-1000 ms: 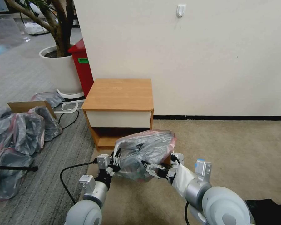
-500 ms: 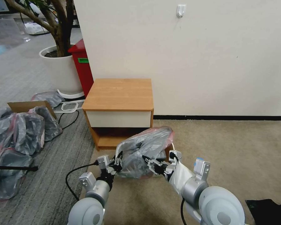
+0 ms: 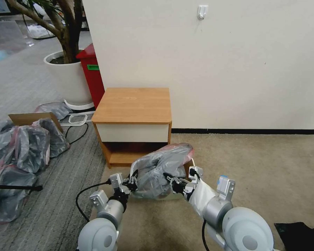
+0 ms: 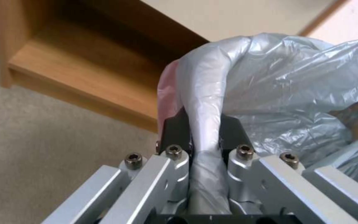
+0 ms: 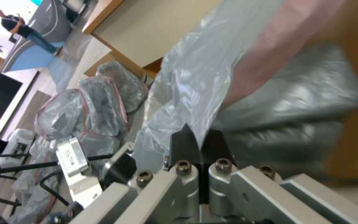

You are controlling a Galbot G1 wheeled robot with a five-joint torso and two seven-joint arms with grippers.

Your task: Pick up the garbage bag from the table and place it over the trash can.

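Garbage bag (image 3: pixel 160 169) hangs low-centre, in front of table (image 3: pixel 134 104), stretched between both grippers. Left gripper (image 3: pixel 132 180) pinches its left edge; right gripper (image 3: pixel 171 181) pinches plastic on its right.

Item count: one garbage bag (image 3: pixel 160 170), held between two grippers, left gripper (image 3: pixel 132 181) and right gripper (image 3: pixel 171 182). One table (image 3: pixel 134 104). One red bin (image 3: pixel 92 75). One potted tree (image 3: pixel 68 69). One cardboard box (image 3: pixel 29 118). One heap of grey bags (image 3: pixel 21 153); individual bags cannot be counted.
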